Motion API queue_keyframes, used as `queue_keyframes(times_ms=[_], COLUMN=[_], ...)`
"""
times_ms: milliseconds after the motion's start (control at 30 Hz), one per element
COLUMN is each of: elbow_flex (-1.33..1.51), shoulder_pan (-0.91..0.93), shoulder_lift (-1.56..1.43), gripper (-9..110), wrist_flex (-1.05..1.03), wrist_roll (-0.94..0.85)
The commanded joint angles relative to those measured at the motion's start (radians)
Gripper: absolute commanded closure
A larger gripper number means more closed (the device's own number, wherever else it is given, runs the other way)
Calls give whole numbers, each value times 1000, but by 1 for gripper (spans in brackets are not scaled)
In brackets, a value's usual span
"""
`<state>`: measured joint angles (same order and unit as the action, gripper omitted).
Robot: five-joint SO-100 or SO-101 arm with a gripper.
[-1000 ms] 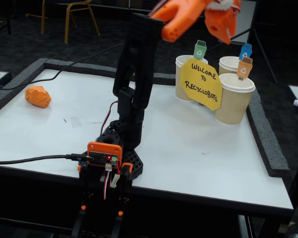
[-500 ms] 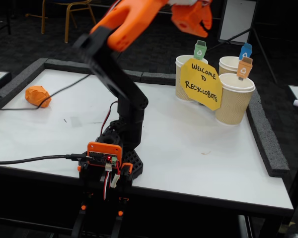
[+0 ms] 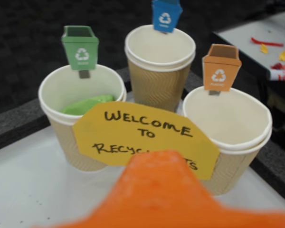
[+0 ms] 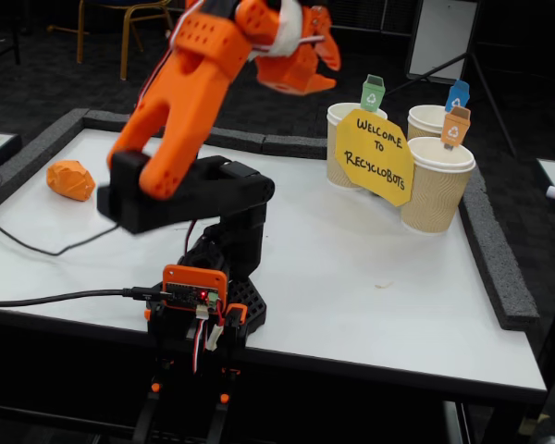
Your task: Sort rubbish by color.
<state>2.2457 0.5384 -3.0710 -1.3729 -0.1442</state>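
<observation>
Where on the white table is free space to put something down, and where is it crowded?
Free: the wide patch between the arm base and the cups, and the near-right corner. Also between the orange lump and the base. Crowded: the far-right corner around the yellow sign.

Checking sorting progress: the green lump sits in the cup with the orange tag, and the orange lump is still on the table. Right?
Not quite. The wrist view shows the green lump inside the cup with the green tag; the cup with the orange tag looks empty. The orange lump does lie on the table in the fixed view.
</observation>
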Motion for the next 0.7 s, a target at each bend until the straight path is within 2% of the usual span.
queue_keyframes(times_ms=[0,433,667], elbow_flex=[66,164,155], shoulder_pan=[-26,-31,-164], shoulder_lift=[-149,-225,-190], gripper=[100,100,100], wrist_flex=[17,-28,-48], wrist_roll=[-25,-25,-25])
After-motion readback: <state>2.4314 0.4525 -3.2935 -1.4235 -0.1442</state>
